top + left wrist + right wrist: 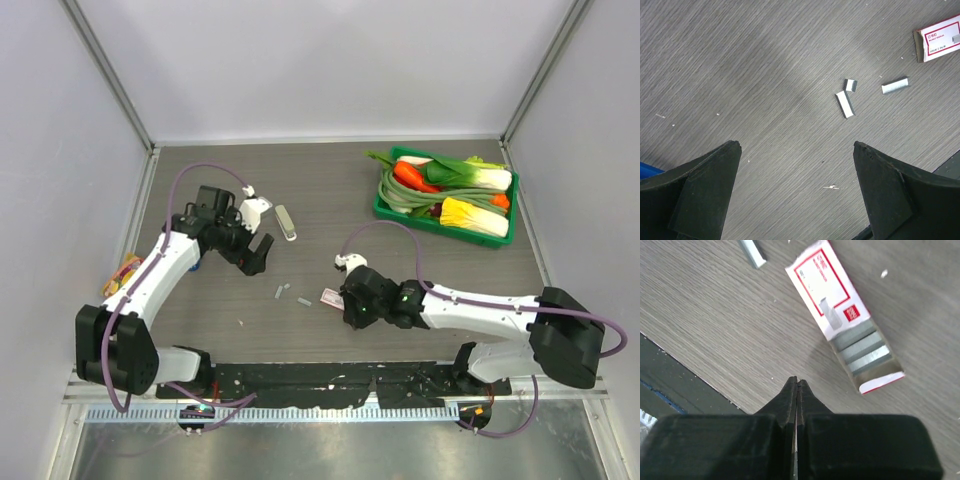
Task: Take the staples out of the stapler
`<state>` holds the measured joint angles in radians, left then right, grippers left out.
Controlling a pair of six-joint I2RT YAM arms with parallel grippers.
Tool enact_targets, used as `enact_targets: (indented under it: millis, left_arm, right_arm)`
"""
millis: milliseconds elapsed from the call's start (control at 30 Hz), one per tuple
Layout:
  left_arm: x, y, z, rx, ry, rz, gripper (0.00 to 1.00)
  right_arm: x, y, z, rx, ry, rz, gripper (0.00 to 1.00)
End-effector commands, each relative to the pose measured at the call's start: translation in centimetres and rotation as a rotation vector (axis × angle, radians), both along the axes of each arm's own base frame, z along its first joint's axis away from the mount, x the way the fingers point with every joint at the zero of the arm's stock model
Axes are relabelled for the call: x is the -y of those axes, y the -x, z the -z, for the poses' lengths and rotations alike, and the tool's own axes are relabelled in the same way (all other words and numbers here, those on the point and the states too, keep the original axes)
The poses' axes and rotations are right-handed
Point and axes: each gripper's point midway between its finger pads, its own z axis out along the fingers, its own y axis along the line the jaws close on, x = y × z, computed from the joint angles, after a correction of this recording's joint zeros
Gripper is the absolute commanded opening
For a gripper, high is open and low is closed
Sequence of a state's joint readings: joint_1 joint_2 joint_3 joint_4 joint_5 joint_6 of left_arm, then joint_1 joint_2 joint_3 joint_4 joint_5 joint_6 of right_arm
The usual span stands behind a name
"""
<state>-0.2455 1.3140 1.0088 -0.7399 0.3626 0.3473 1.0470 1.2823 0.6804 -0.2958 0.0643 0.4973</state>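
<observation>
Your left tool [796, 146] gapes wide near the staples [845, 104]; your right tool [797, 382], pinched closed and empty, hovers by the white-and-red box [840, 305] toward the near edge.

Loose silver-grey metal staple strips [844, 104]: three
White-and-red cardboard box [832, 300]: one
Green plastic vegetable tray [379, 203]: one
Orange snack packet [122, 275]: one

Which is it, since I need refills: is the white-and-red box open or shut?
Open. The white-and-red box gapes at one end, with grey staple strips visible inside.
</observation>
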Motion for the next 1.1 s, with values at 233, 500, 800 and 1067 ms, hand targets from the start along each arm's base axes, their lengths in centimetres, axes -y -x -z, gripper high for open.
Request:
enact_targets:
  millis: [233,500,800,1067]
  left_arm:
    - [1.5,0.7,0.8,0.002,-0.016,0.061,1.00]
    - [1.3,1.4,2.4,-0.016,-0.055,0.077,1.00]
    - [2.1,1.9,5.2,-0.031,-0.119,0.110,1.00]
    - [3.6,1.7,5.8,-0.022,-0.150,0.156,1.00]
  right_arm:
    - [1.0,-0.9,2.0,-0.007,0.075,0.152,0.01]
    - [2.5,-2.1,3.3,0.023,0.193,0.216,0.01]
    - [3.5,-3.5,3.6,0.068,0.261,0.259,0.01]
    - [2.3,-2.6,2.9,0.029,0.169,0.231,0.01]
